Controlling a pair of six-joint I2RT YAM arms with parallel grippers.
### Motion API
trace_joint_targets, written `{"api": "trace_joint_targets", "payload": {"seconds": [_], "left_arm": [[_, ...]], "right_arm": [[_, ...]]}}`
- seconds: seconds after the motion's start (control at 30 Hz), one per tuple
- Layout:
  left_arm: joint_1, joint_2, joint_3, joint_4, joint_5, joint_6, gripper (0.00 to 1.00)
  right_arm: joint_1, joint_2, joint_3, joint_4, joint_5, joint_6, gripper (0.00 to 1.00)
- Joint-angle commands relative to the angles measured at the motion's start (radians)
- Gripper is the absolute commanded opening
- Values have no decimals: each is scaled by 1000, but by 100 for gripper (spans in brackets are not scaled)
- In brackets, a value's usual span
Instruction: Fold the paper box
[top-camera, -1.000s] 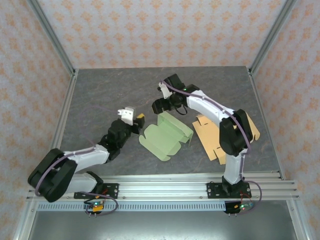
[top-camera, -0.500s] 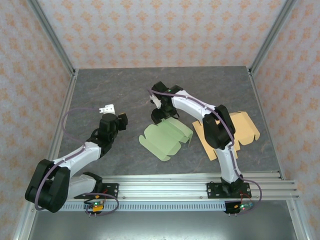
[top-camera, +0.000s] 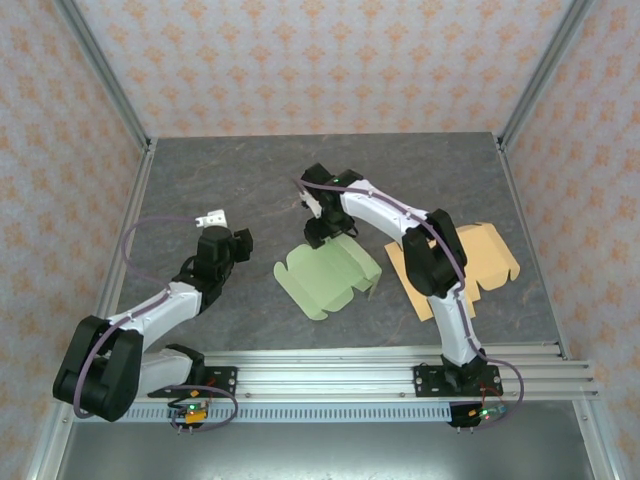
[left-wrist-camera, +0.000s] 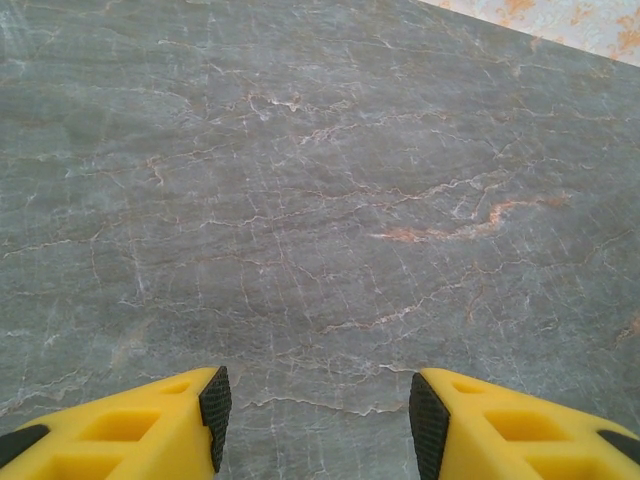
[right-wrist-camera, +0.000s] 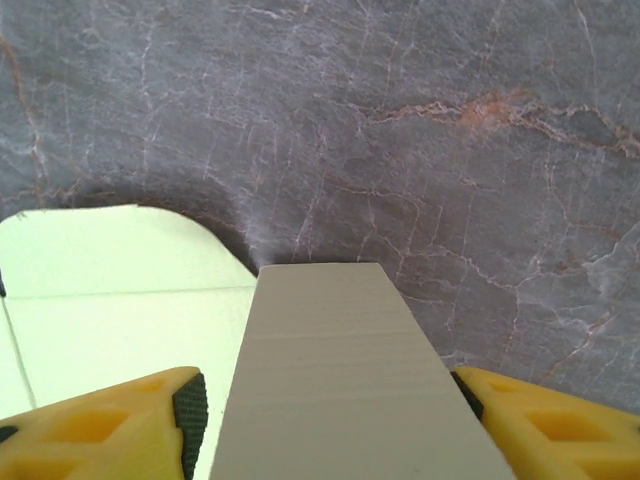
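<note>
Three papered walls (top-camera: 330, 60) in an orange flower print box in the scene, metal posts (top-camera: 100, 70) at the far corners, and a grey veined table (top-camera: 250, 180) lies flat below. Green paper box (top-camera: 325, 280) sits opened out near the middle of the table. A tan cardboard blank (top-camera: 490, 255) lies just right of it, its left part covered by the right arm. Left gripper (left-wrist-camera: 318, 415) hovers well left of the box, yellow fingers parted at a middling width over bare stone, nothing between them. Right gripper (right-wrist-camera: 325, 400) is at the box's far edge, a pale flap (right-wrist-camera: 330, 330) rising between its fingers. Pinched or merely straddled, I cannot tell, since the flap's base is cut off.
</note>
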Motion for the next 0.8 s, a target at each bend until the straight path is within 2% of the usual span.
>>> {"api": "trace_joint_targets", "payload": {"seconds": [0.0,0.13,0.33,0.43,0.6,0.77], "left_arm": [[12,16,37,-14,15,-4,54],[17,30,39,-2,30,-9,54],[30,40,36,11,55,-7,54],[32,40,32,25,61,-1,54],[36,40,31,50,96,16,54],[36,37,29,82,148,18,54]], "right_arm": [[6,-2,48,-22,36,70,70],[5,5,66,-11,-1,120,71],[6,67,118,-53,17,107,69],[7,83,138,-63,0,98,64],[5,85,135,-65,-25,66,50],[10,51,96,-59,-53,-6,42]]}}
